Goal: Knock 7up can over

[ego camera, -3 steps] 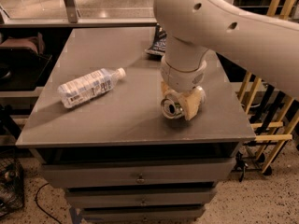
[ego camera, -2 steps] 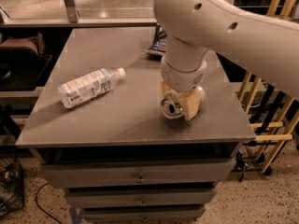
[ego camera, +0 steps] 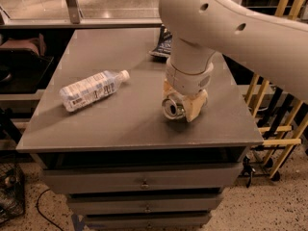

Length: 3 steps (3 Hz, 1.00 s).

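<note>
The 7up can is a small silvery can with its pull-tab top tipped toward the camera. It sits low over the right front part of the grey table. My gripper comes straight down from the big white arm. Its cream fingers sit on both sides of the can and are opening to let go of it. The far side of the can and the left finger are mostly hidden behind the can and the wrist.
A clear plastic water bottle lies on its side on the left of the table. A dark blue chip bag lies at the back, partly behind the arm. Wooden racks stand to the right of the table. Drawers sit below the top.
</note>
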{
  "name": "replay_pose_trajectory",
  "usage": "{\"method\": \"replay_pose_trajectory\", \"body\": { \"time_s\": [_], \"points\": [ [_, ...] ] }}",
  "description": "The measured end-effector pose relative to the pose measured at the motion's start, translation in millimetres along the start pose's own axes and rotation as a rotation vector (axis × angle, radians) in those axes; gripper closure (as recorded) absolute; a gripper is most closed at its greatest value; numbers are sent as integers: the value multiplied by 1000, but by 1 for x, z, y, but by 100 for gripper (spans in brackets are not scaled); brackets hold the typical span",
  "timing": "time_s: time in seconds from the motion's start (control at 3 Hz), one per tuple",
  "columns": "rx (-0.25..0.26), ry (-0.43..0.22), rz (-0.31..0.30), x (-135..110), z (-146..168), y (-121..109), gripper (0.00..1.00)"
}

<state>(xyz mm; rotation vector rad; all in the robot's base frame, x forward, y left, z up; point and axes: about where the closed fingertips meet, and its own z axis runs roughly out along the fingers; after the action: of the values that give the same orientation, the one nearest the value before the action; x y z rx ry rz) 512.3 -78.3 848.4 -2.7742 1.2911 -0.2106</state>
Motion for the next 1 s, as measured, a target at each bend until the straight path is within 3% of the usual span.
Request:
{"method": "replay_pose_trajectory", "body": {
  "time_s": [0.33,1.0],
  "points": [
    [2,2,0,0,-1,0,0],
    [17,-15,17,7,-3,1,0]
  ]
}}
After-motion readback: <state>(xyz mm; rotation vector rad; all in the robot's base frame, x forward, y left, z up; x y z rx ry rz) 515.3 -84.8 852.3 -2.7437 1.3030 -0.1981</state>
